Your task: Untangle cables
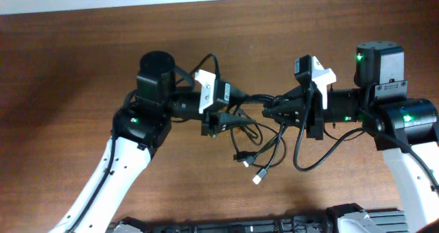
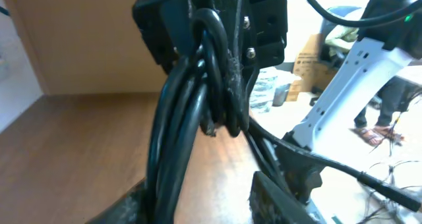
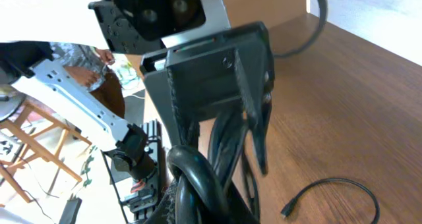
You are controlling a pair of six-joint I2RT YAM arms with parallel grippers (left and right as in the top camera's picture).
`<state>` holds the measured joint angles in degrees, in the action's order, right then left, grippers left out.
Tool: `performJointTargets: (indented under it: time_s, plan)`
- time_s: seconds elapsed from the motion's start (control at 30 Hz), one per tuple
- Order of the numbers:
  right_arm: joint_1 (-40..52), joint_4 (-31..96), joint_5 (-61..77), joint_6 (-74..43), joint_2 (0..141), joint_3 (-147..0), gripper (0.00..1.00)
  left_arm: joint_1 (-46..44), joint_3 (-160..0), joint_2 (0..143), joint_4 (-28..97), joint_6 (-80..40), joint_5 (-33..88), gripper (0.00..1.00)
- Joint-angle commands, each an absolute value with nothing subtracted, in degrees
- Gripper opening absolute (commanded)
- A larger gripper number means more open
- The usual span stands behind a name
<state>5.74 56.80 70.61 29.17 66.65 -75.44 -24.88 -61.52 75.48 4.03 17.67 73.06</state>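
The cables are a black tangle hanging between my two grippers at the table's middle, with loops and plugs trailing on the wood. My left gripper has its fingers apart, and the cable bundle runs between them beside the left finger. My right gripper faces it, shut on the bundle. Thick loops fill its jaws. It shows clamped on the strands in the left wrist view. The left gripper shows in the right wrist view.
One loose cable end with a plug lies on the wooden table to the right. A thicker black loop curves under the right arm. A black rail runs along the front edge.
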Motion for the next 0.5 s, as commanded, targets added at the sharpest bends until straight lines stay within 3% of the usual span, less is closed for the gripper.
performJointTargets:
  time_s: [0.0,0.03,0.23,0.27,0.3,0.37,0.47]
  plan:
    - [6.15,56.36,72.53,29.80,66.61,-75.99,0.04,-26.63,-61.98,74.39,3.90,17.89,74.76,0.08]
    - [6.13,56.36,71.92,29.80,66.61,-75.99,0.04,-26.63,-61.98,74.39,3.90,17.89,74.56,0.00]
    - [6.11,56.75,65.93,29.76,66.61,-75.99,0.05,-26.57,-61.98,74.39,3.92,17.87,74.37,0.00]
    - [6.00,56.77,65.89,29.76,66.61,-75.99,0.09,-26.57,-61.98,74.39,3.92,17.82,73.69,0.00]
    - [5.98,56.80,65.67,29.76,66.61,-75.99,0.20,-26.57,-61.98,74.39,3.92,17.61,72.25,0.00]
    - [5.98,56.80,64.58,29.74,66.59,-75.99,0.26,-26.57,-61.98,74.39,3.92,17.43,70.50,0.00]
    - [5.98,56.82,62.02,29.74,66.61,-75.99,0.49,-26.57,-61.98,74.39,3.92,17.43,70.50,0.00]
